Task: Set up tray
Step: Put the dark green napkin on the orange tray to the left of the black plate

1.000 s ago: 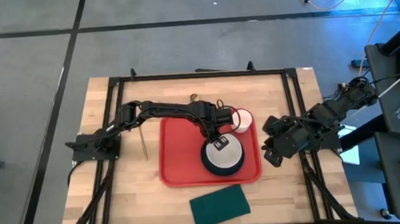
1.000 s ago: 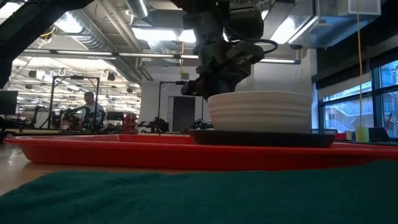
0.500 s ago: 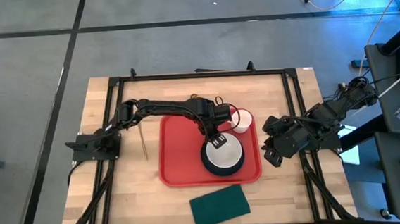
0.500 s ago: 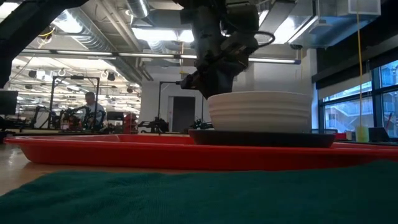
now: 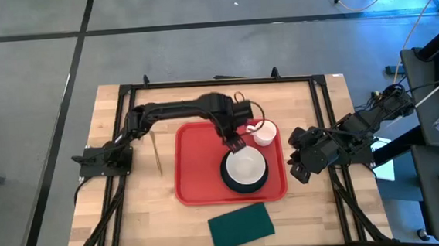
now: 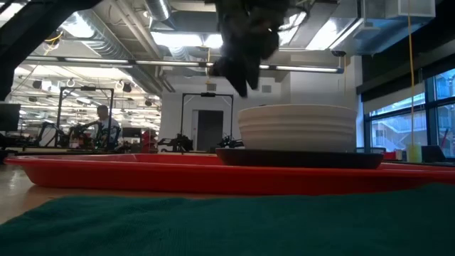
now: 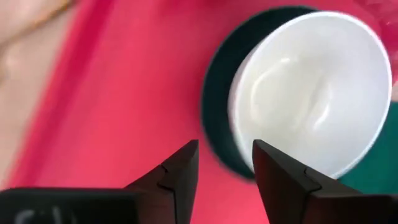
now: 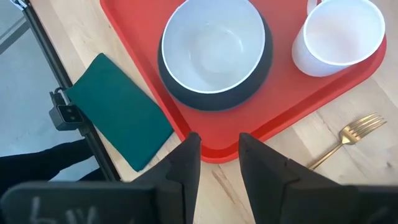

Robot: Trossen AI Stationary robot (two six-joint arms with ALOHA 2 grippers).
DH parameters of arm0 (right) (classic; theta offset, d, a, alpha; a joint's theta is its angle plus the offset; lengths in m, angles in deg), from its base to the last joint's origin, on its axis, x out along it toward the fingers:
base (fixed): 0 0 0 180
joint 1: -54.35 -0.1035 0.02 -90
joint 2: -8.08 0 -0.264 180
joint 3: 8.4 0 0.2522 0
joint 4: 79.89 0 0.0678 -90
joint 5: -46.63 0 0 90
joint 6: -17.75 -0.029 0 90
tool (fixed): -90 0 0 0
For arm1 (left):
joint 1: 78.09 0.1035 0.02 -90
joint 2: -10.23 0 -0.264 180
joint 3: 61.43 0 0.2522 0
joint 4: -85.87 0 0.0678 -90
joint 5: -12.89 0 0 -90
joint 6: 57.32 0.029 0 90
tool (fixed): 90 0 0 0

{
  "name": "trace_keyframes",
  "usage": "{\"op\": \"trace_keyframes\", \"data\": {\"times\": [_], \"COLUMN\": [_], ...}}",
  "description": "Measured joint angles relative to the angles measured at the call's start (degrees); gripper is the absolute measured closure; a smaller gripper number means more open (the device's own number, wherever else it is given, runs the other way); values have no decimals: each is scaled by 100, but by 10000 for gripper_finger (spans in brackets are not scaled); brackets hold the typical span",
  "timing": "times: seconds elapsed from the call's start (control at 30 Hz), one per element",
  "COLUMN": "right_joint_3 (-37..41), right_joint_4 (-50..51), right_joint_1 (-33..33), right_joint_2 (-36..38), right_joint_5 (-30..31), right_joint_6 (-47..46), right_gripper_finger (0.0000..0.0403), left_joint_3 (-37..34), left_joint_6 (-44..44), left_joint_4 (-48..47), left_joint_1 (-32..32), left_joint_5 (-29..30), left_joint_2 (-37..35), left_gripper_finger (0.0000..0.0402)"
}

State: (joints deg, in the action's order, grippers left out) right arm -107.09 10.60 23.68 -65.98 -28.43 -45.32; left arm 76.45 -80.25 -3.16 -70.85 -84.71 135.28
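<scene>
The red tray (image 5: 199, 167) lies flat in the middle of the table. On it sits a dark round plate (image 5: 230, 186) with a white bowl (image 5: 246, 166) standing in it. A white cup (image 5: 264, 134) stands on the tray's far right corner. My left gripper (image 5: 235, 143) hovers open above the tray, just beyond the bowl's far left rim. In its wrist view the fingers (image 7: 180, 171) frame the edges of the plate (image 7: 214, 118) and bowl. My right gripper (image 5: 295, 170) waits open off the tray's right edge.
A dark green cloth (image 5: 241, 224) lies on the wood near the table's near edge, in front of the tray. A gold fork (image 8: 345, 140) lies on the table beside the tray's cup corner. A thin gold utensil (image 5: 157, 154) lies left of the tray. A black frame (image 5: 217, 82) rings the table.
My left gripper has risen from just over the bowl and drawn back toward the table's far edge, clear of the bowl's rim. The bowl and plate have stayed in place on the tray.
</scene>
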Motion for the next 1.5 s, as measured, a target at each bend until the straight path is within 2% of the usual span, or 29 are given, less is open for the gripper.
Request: {"op": "trace_keyframes", "data": {"times": [0.13,0.17,0.33,0.5,0.63,0.83,1.07,1.17,1.27,1.5], "right_joint_3": [0,0,4,4,7,7,7,7,7,7], "right_joint_4": [1,-5,-25,-82,-243,-559,-962,-1087,-1154,-1185], "right_joint_1": [0,-2,0,3,3,-109,-195,-235,-313,-535], "right_joint_2": [0,0,-9,-28,-91,-307,-654,-766,-848,-922], "right_joint_5": [15,60,324,345,556,599,388,222,198,190], "right_joint_6": [204,247,286,225,-63,-736,-964,-1186,-1291,-2544], "right_gripper_finger": [292,292,292,292,292,292,292,292,292,292], "left_joint_3": [1055,1099,445,332,322,312,-3,-187,-456,-1221], "left_joint_6": [424,506,1207,2076,2590,2704,4599,4988,5147,5616], "left_joint_4": [-1125,-1216,-981,-864,-615,-626,-688,-624,-243,1296], "left_joint_1": [-61,-131,-738,-1699,-2369,-3078,-3827,-4044,-4199,-4383], "left_joint_5": [420,537,680,1031,1116,1261,1854,1865,1808,1804], "left_joint_2": [-100,-252,-1325,-1718,-1664,-1358,-1043,-920,-850,-860], "left_gripper_finger": [268,271,283,292,282,249,236,237,242,249]}}
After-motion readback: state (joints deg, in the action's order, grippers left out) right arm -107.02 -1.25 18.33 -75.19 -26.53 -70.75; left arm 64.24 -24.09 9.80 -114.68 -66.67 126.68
